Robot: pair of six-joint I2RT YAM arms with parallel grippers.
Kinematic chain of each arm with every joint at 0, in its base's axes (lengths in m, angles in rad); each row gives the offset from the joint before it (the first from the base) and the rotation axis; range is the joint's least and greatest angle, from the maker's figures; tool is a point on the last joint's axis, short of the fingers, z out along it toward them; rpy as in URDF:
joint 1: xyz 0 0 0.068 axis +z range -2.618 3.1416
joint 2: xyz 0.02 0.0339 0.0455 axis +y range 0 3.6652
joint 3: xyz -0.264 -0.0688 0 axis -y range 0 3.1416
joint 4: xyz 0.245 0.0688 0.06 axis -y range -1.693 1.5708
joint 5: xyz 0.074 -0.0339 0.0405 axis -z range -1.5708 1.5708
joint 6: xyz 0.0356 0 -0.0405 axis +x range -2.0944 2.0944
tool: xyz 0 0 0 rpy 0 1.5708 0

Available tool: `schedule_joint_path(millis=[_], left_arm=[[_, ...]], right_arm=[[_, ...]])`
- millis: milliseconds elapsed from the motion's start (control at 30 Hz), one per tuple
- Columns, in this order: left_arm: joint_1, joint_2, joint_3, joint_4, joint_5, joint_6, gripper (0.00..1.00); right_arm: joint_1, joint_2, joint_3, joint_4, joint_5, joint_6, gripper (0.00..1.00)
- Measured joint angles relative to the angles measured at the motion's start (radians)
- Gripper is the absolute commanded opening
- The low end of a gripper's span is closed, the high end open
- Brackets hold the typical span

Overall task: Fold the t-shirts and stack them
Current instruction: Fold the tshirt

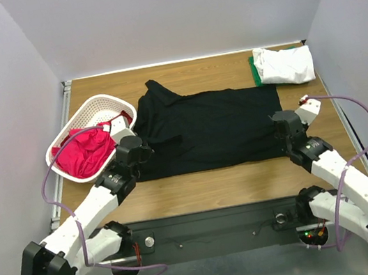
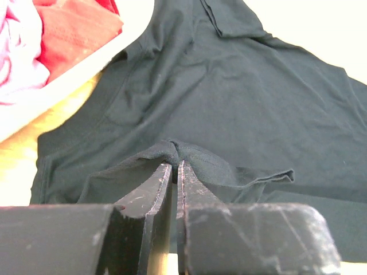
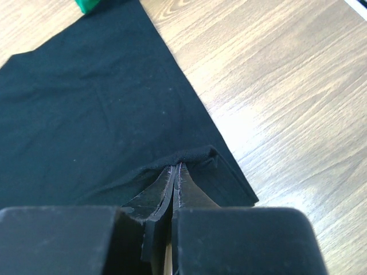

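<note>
Wooden surface (image 1: 200, 190) carries the black t-shirt (image 1: 218, 123), spread flat ahead of both tools. The left tool (image 2: 175, 165) and right tool (image 3: 176, 167) each pinch a raised tuck of cloth at its near side. The first fold seems in hand, and next, I judge, both must lift together and carry that edge forward, keeping the cloth taut between them.

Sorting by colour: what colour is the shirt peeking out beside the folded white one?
Green; the green shirt shows best in the top external view.
</note>
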Motion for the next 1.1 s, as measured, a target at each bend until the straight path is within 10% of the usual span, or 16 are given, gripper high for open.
schedule_joint_path(millis=[800, 900, 933, 1100], left_arm=[[0.002, 0.306, 0.075, 0.233, -0.083, 0.092, 0.00], [0.002, 0.330, 0.105, 0.251, -0.099, 0.106, 0.67], [0.003, 0.333, 0.113, 0.255, -0.104, 0.099, 0.76], [0.003, 0.303, 0.158, 0.264, -0.142, 0.108, 0.97]], right_arm=[[0.000, 0.253, -0.017, 0.224, 0.066, -0.094, 0.04], [-0.002, 0.263, -0.017, 0.241, 0.082, -0.111, 0.50], [-0.006, 0.267, -0.014, 0.243, 0.087, -0.114, 0.74], [-0.015, 0.257, 0.028, 0.242, 0.098, -0.166, 0.99]])
